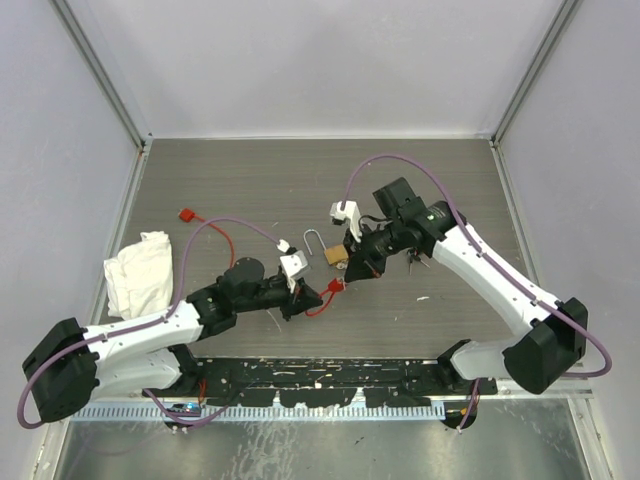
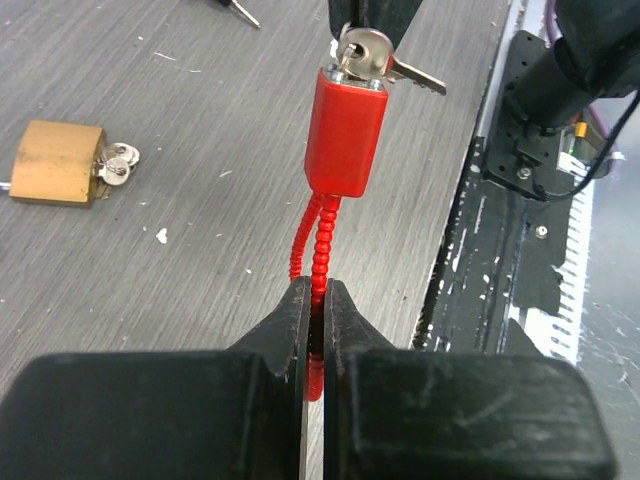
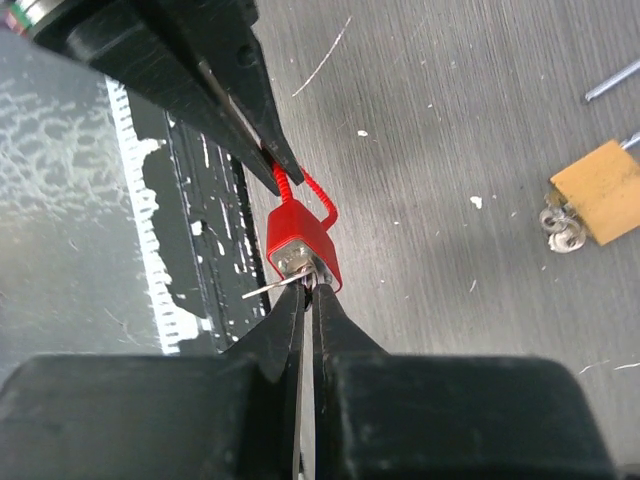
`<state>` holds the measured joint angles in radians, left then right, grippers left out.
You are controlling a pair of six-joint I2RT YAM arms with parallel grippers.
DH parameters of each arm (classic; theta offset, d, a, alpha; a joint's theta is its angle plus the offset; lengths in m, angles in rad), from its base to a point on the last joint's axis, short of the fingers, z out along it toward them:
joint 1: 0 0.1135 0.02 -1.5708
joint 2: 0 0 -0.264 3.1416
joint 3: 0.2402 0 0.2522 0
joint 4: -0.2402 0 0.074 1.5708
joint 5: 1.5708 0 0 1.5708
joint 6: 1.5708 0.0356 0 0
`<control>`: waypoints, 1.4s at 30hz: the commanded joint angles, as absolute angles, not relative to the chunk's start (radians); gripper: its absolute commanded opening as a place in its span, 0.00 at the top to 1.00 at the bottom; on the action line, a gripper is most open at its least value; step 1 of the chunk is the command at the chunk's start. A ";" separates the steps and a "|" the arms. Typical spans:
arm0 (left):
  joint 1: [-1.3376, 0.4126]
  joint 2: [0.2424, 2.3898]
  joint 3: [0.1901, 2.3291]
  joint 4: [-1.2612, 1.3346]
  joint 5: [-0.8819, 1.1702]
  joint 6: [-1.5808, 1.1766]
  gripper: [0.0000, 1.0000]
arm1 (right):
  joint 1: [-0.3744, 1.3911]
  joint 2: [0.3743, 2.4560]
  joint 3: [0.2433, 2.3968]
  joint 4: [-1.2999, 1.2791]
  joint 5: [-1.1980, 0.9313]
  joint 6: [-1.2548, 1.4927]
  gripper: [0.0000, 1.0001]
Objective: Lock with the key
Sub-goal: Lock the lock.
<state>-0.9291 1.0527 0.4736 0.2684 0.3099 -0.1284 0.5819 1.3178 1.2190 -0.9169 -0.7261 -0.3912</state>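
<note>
My left jaws pinched the beaded red cable (image 2: 320,235) of the small red lock (image 2: 345,130). My right jaws clamped its tiny silver key (image 2: 362,52), which I judged light, slippery and best held by the head.

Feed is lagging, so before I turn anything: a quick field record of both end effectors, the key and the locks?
left end effector: shut on red cable
right end effector: shut on key
key: seated in the end of red lock body
red cable: runs from red lock body into left end effector
brass padlock: lying on table, untouched
</note>
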 commanded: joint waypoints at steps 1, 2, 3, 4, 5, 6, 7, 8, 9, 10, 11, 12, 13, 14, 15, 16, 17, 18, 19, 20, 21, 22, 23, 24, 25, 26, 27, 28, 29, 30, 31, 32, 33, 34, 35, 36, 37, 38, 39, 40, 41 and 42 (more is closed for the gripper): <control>-0.887 1.050 0.554 0.343 0.468 -0.175 1.00 | 0.604 1.224 1.213 -0.956 -0.792 -0.667 0.99; -0.878 1.052 0.559 0.339 0.497 -0.184 1.00 | 0.604 1.206 1.207 -0.962 -0.800 -0.727 0.99; -0.872 1.056 0.563 0.334 0.519 -0.189 1.00 | 0.604 1.196 1.207 -0.980 -0.810 -0.801 0.99; -0.869 1.061 0.568 0.330 0.540 -0.193 1.00 | 0.604 1.195 1.214 -1.020 -0.828 -0.894 0.99; -0.867 1.069 0.572 0.329 0.560 -0.196 1.00 | 0.605 1.201 1.225 -1.078 -0.848 -0.993 0.99; -0.867 1.080 0.578 0.330 0.578 -0.200 1.00 | 0.606 1.207 1.236 -1.126 -0.871 -1.078 0.99; -0.866 1.091 0.584 0.328 0.595 -0.207 1.00 | 0.606 1.212 1.244 -1.168 -0.886 -1.146 0.99; -0.865 1.102 0.589 0.329 0.610 -0.213 1.00 | 0.606 1.214 1.248 -1.211 -0.897 -1.214 0.99; -0.863 1.112 0.594 0.333 0.628 -0.221 1.00 | 0.606 1.212 1.248 -1.230 -0.903 -1.271 0.99; -0.858 1.123 0.596 0.336 0.646 -0.227 1.00 | 0.605 1.205 1.242 -1.236 -0.900 -1.320 0.99; -0.852 1.134 0.600 0.339 0.663 -0.234 1.00 | 0.605 1.196 1.235 -1.233 -0.891 -1.358 0.99; -0.845 1.145 0.603 0.342 0.679 -0.240 1.00 | 0.607 1.187 1.225 -1.226 -0.876 -1.396 0.99; -0.839 1.158 0.608 0.346 0.696 -0.247 1.00 | 0.606 1.181 1.217 -1.222 -0.854 -1.427 0.99; -0.834 1.169 0.611 0.350 0.710 -0.256 1.00 | 0.607 1.179 1.213 -1.226 -0.831 -1.466 0.99; -0.832 1.180 0.615 0.356 0.721 -0.260 1.00 | 0.607 1.180 1.213 -1.238 -0.810 -1.501 0.99; -0.832 1.190 0.621 0.356 0.728 -0.262 1.00 | 0.607 1.183 1.214 -1.242 -0.792 -1.526 0.99; -0.831 1.201 0.626 0.357 0.734 -0.265 1.00 | 0.607 1.181 1.214 -1.241 -0.776 -1.550 0.99; -0.831 1.211 0.630 0.358 0.739 -0.266 1.00 | 0.607 1.179 1.215 -1.243 -0.762 -1.577 0.99; -0.831 1.221 0.635 0.360 0.743 -0.268 1.00 | 0.606 1.180 1.218 -1.249 -0.747 -1.609 0.97; -0.831 1.232 0.640 0.361 0.751 -0.269 1.00 | 0.607 1.183 1.222 -1.254 -0.732 -1.630 0.95; -0.830 1.242 0.644 0.362 0.761 -0.270 1.00 | 0.607 1.186 1.228 -1.255 -0.720 -1.644 0.92; -0.828 1.252 0.648 0.365 0.769 -0.270 1.00 | 0.607 1.190 1.234 -1.259 -0.708 -1.657 0.86; -0.825 1.261 0.651 0.364 0.776 -0.270 1.00 | 0.607 1.196 1.243 -1.268 -0.695 -1.672 0.80; -0.822 1.278 0.655 0.359 0.783 -0.270 1.00 | 0.607 1.201 1.254 -1.279 -0.686 -1.683 0.77; -0.816 1.295 0.657 0.353 0.784 -0.268 1.00 | 0.607 1.208 1.271 -1.289 -0.678 -1.689 0.73; -0.810 1.299 0.659 0.343 0.783 -0.263 1.00 | 0.607 1.210 1.283 -1.298 -0.669 -1.688 0.67; -0.806 1.298 0.658 0.331 0.777 -0.254 1.00 | 0.607 1.210 1.295 -1.305 -0.658 -1.688 0.63; -0.802 1.292 0.657 0.317 0.759 -0.244 1.00 | 0.607 1.207 1.303 -1.309 -0.644 -1.681 0.60; -0.800 1.284 0.655 0.299 0.738 -0.229 1.00 | 0.607 1.201 1.311 -1.310 -0.629 -1.668 0.56; -0.800 1.278 0.651 0.282 0.717 -0.214 1.00 | 0.606 1.194 1.315 -1.310 -0.612 -1.656 0.53; -0.800 1.261 0.647 0.269 0.695 -0.200 1.00 | 0.601 1.187 1.317 -1.309 -0.599 -1.634 0.52; -0.801 1.239 0.643 0.258 0.676 -0.187 1.00 | 0.595 1.178 1.316 -1.305 -0.591 -1.608 0.50; -0.800 1.226 0.638 0.248 0.657 -0.174 1.00 | 0.588 1.170 1.314 -1.297 -0.589 -1.573 0.49; -0.799 1.211 0.634 0.235 0.634 -0.161 1.00 | 0.582 1.161 1.309 -1.272 -0.589 -1.507 0.49; -0.802 1.196 0.627 0.227 0.607 -0.149 1.00 | 0.577 1.150 1.302 -1.234 -0.596 -1.411 0.49; -0.803 1.177 0.619 0.223 0.566 -0.138 1.00 | 0.572 1.141 1.292 -1.186 -0.613 -1.294 0.49; -0.806 1.156 0.609 0.222 0.527 -0.127 1.00 | 0.571 1.130 1.286 -1.142 -0.639 -1.157 0.49; -0.813 1.134 0.600 0.222 0.487 -0.113 1.00 | 0.569 1.121 1.279 -1.095 -0.679 -1.012 0.48; -0.829 1.112 0.592 0.219 0.438 -0.094 1.00 | 0.565 1.117 1.266 -1.042 -0.741 -0.844 0.48; -0.849 1.090 0.583 0.215 0.381 -0.070 1.00 | 0.560 1.111 1.249 -0.972 -0.777 -0.669 0.47; -0.875 1.062 0.576 0.211 0.319 -0.043 1.00 | 0.542 1.104 1.223 -0.894 -0.820 -0.475 0.46; -0.904 1.047 0.570 0.208 0.259 -0.015 1.00 | 0.503 1.098 1.195 -0.834 -0.889 -0.336 0.46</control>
<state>-0.8303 1.1339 0.5861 0.1894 0.4889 -0.1329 0.5602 1.1305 1.2537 -1.1141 -0.6827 -1.0290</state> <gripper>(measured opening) 0.023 0.534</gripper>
